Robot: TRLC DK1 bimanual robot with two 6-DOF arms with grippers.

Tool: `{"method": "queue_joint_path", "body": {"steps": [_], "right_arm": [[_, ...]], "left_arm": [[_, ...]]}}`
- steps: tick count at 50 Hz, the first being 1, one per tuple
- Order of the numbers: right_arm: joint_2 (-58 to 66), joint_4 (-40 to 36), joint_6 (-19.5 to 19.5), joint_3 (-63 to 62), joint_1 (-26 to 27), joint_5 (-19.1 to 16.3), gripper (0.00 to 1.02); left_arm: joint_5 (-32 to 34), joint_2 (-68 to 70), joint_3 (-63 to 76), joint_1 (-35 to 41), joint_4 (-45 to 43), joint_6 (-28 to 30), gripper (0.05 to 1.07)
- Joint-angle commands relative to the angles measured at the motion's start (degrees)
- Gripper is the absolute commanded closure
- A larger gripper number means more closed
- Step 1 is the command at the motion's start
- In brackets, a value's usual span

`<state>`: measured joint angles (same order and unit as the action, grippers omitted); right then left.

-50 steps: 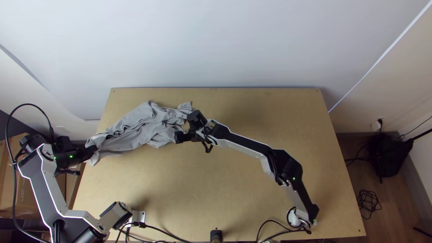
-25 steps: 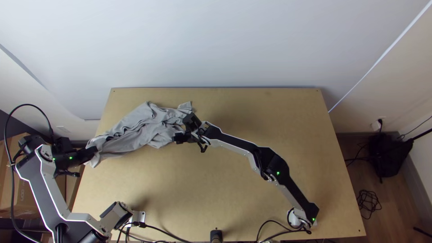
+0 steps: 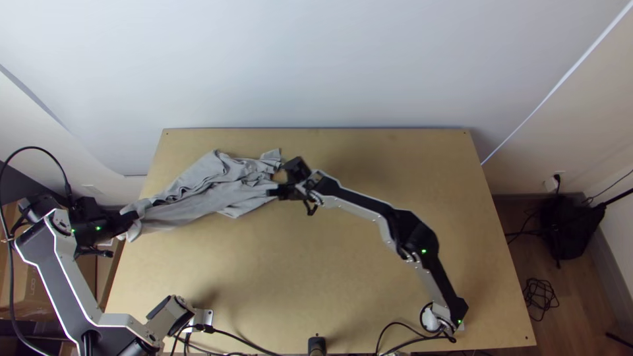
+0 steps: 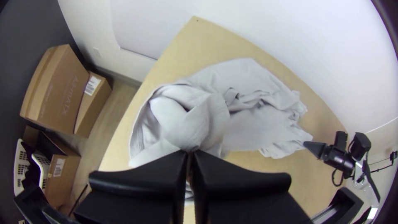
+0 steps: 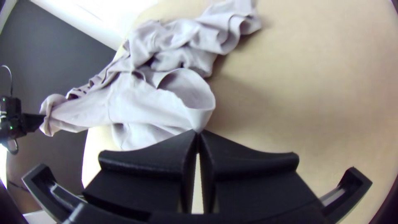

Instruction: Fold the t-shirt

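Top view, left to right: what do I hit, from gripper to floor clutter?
Left gripper → bunched grey t-shirt → right gripper → right arm's base → coiled black cable on the floor.

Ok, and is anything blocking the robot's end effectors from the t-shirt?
Nothing that I can see. The right end effector is shut on a bit of the gray t-shirt, and the left end effector is shut on another part.
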<state>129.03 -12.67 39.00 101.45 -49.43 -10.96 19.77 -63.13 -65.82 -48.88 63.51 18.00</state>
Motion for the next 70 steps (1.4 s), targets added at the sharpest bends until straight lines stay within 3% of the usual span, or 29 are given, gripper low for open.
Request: {"method": "queue_joint_path", "body": {"steps": [1,10,19,27,35,46,70], "right_arm": [[-10.03,0.54,0.72,-4.77,4.43,0.77,1.0],[-23.48,0.98,0.72,-13.38,10.93,0.77,1.0],[-37.63,3.96,0.55,-20.94,17.17,0.85,1.0],[-48.44,3.96,0.11,-25.07,22.27,0.85,1.0],[-57.58,3.35,-0.42,-27.09,28.86,0.94,1.0],[-68.83,4.84,-8.33,-27.09,33.35,0.94,1.0],[-89.04,-0.69,-9.74,-24.37,35.72,0.85,1.0]], "left_arm": [[0.62,2.67,-3.26,1.69,-1.19,-1.56,1.05],[0.62,2.31,-6.16,7.75,-2.25,-7.19,1.05],[-0.26,1.0,-10.73,19.88,-5.85,-17.12,1.05],[-5.71,-3.14,-17.15,32.36,-9.8,-24.24,1.05],[-11.33,-6.83,-24.09,40.88,-13.06,-26.0,1.05],[-11.77,-8.58,-33.58,43.52,-16.57,-27.58,1.05],[-11.68,8.99,-33.76,43.61,-27.03,-31.27,1.05]]}}
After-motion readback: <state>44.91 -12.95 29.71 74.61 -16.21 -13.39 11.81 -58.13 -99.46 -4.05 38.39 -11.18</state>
